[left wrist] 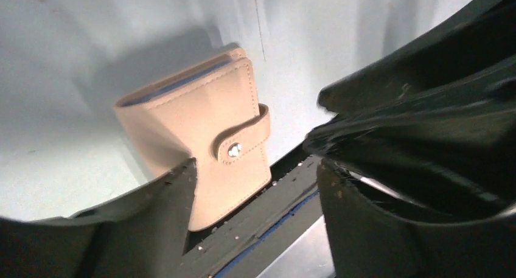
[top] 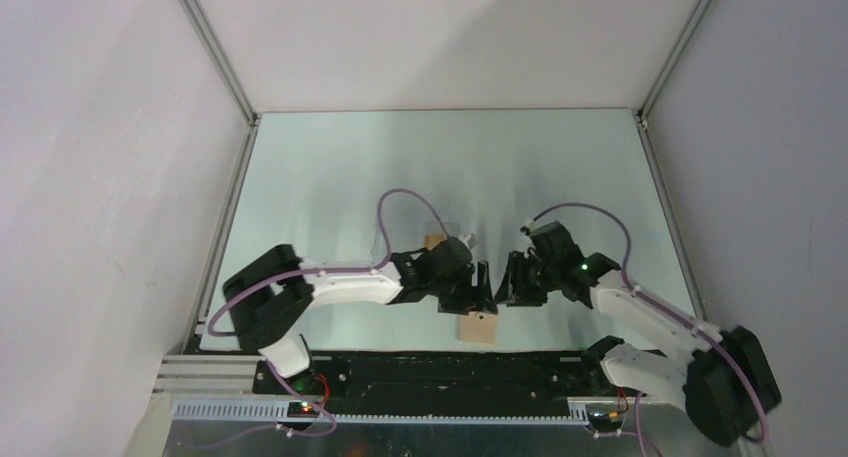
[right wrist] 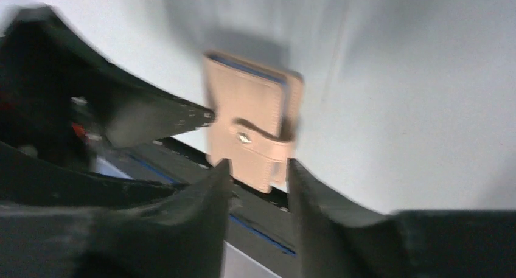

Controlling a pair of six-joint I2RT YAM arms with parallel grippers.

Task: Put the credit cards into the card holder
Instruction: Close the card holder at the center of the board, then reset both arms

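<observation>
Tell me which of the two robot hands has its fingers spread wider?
The left hand: its fingers stand wide apart, while the right hand leaves only a narrow gap between its own. Neither holds the tan wallet.

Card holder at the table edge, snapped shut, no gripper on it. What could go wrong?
1. The card holder lies at the table's near edge, just short of the dark rail; a nudge could push it off.
2. Its snap tab is fastened; prying it may drag the holder.
3. The left gripper and right gripper hang open, close together, and might collide.
</observation>
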